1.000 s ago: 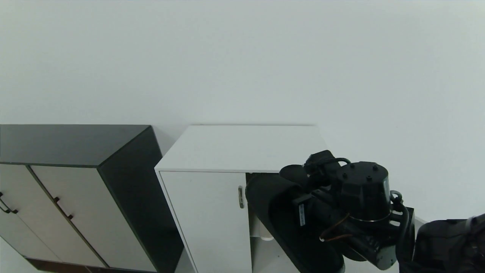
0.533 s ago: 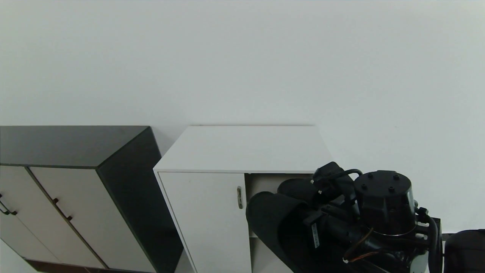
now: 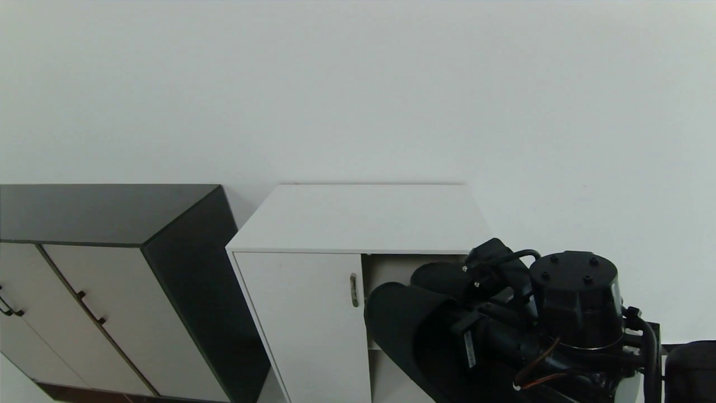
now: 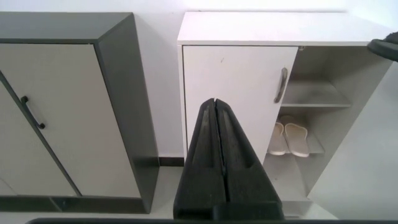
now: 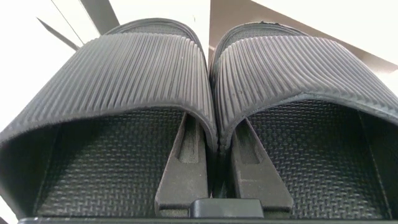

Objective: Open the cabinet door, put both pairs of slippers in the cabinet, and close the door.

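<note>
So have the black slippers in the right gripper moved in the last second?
Yes. The black slippers sit lower against the top edge of the white cabinet, and the right gripper has shifted slightly rightward.

Black slippers (image 5: 149,71) (ribbed straps), white cabinet (image 3: 358,218)

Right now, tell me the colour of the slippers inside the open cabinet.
Off-white; the slippers show best in the left wrist view.

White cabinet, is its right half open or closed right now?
Open: its shelves and a pale pair of slippers show inside; the left door is shut.
</note>
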{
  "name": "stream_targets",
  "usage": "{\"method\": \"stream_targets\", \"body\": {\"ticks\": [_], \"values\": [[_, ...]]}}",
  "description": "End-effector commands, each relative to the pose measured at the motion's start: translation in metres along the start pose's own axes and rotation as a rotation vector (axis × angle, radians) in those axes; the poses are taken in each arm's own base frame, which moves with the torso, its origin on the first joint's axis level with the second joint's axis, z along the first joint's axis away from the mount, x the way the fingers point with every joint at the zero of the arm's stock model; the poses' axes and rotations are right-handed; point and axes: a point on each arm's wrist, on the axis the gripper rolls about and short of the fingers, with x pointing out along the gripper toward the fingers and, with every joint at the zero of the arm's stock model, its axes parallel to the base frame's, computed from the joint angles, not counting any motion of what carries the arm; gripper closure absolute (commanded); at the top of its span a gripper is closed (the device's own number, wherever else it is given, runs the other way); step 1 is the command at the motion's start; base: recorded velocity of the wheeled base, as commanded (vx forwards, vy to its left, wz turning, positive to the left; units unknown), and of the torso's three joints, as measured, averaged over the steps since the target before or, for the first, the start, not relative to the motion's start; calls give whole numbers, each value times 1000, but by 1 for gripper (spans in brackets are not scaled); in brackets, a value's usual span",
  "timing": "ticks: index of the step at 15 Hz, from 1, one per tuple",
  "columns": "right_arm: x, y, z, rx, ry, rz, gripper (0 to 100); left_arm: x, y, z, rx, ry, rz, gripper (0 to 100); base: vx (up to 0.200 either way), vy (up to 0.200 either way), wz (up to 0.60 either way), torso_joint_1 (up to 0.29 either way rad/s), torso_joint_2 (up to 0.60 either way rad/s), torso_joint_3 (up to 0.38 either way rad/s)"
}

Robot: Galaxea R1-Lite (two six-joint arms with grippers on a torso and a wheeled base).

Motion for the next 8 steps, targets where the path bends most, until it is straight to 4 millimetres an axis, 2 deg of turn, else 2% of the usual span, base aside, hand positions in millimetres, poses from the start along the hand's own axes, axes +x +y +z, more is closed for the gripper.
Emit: {"method": "stream_targets", "body": {"ticks": [1,8], "values": [[1,0,-1,-1,5,0,100,0,0,0,0,0,0,100,0,0,0,-163,364,203],[6,1,-4,-3,14,-8,100,0,0,0,0,0,0,100,0,0,0,-224,526,303]]}}
